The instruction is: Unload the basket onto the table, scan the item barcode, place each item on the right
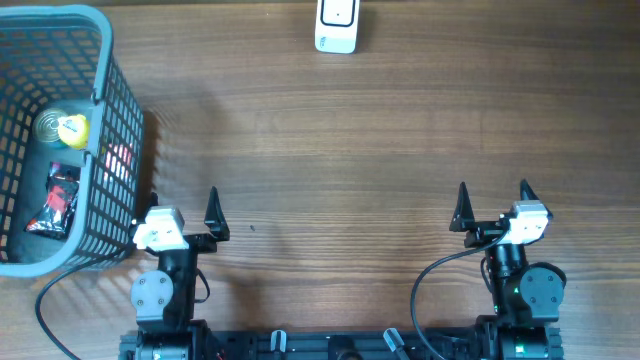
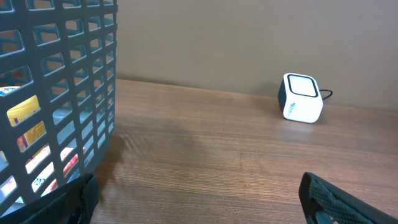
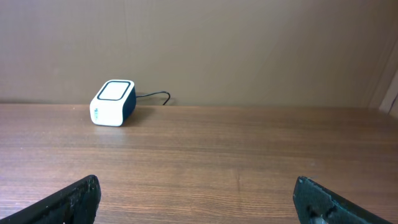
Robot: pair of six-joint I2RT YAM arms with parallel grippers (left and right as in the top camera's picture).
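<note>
The barcode scanner (image 1: 336,25), a small white box with a dark side and a cable, stands at the table's far edge; it also shows as the scanner (image 2: 301,98) and the scanner (image 3: 113,103). Items lie inside the grey mesh basket (image 1: 103,75) at the left: a yellow-lidded tin (image 1: 70,129) and a red and black packet (image 1: 58,200). My left gripper (image 1: 182,200) is open and empty just right of the basket's near corner. My right gripper (image 1: 493,195) is open and empty at the near right, far from both.
In the left wrist view the basket wall (image 2: 68,93) rises close on the left, with yellow and red packaging (image 2: 26,115) behind the mesh. Bare wooden table (image 1: 330,160) lies between grippers and scanner. A plain wall stands behind the table.
</note>
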